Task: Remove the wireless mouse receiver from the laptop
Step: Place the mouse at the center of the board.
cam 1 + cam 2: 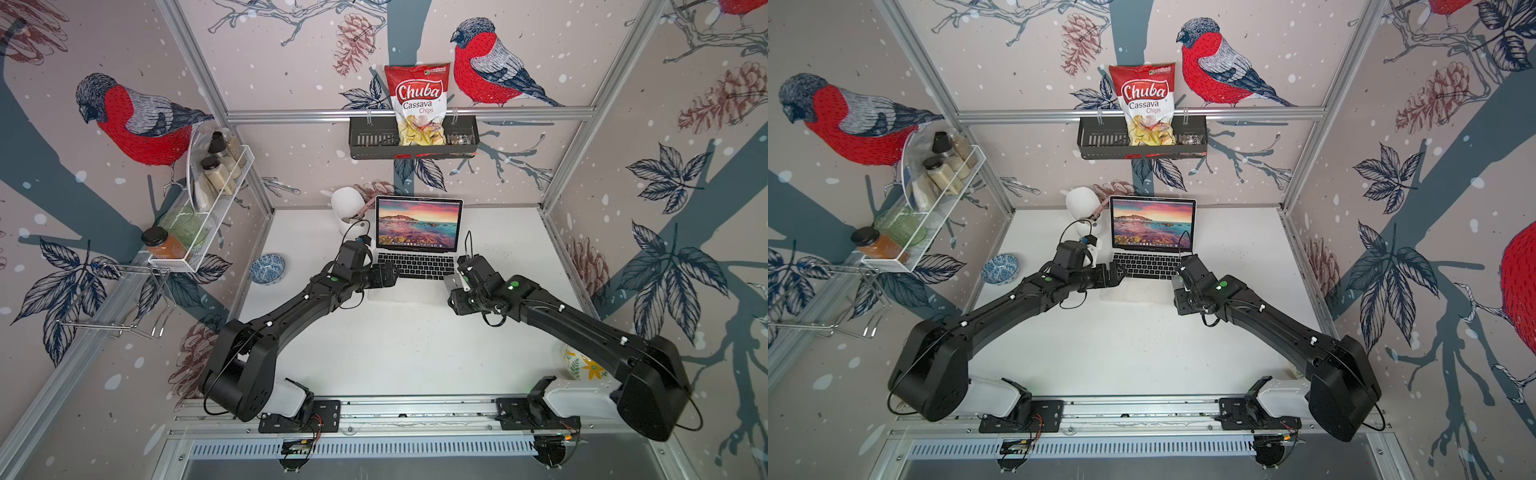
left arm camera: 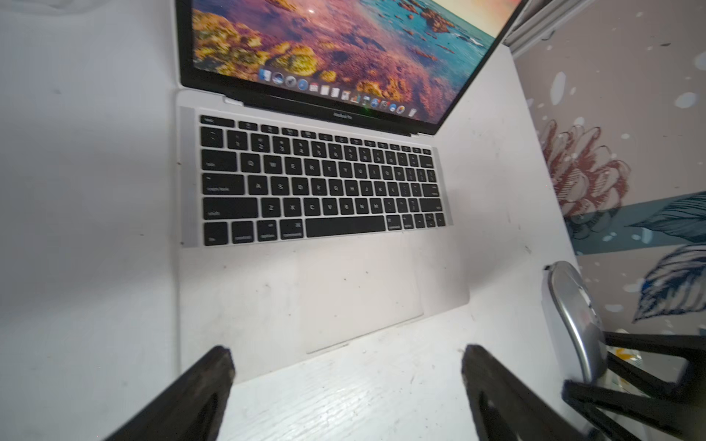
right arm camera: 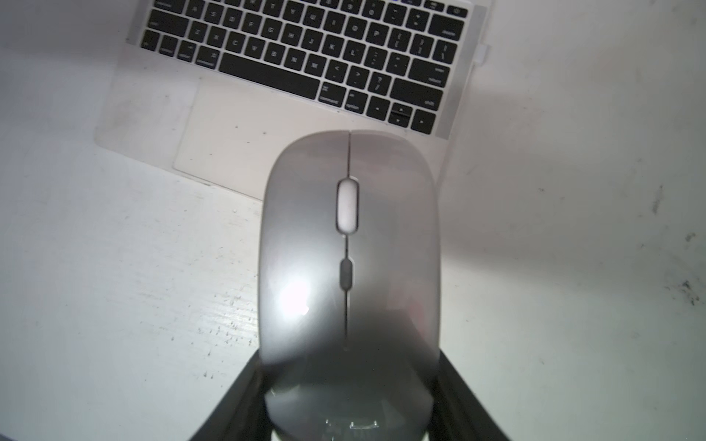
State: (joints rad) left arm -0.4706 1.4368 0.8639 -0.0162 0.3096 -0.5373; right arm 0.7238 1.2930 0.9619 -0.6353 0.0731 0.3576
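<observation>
A black metal wall basket (image 1: 368, 141) holds a red-and-white cassava chips bag (image 1: 417, 93). A white wire rack (image 1: 208, 237) carries capped spice jars (image 1: 216, 170). The slim silver laptop (image 1: 415, 253) stands open on the white table (image 1: 395, 353). The left tool (image 2: 345, 362) hangs spread wide and empty before the trackpad. The right tool (image 3: 347, 382) seems clamped on the smooth silver-grey wireless mouse (image 3: 305, 236), by the laptop's right front corner. A small white receiver stub (image 3: 482, 53) juts from the laptop's right edge.
</observation>
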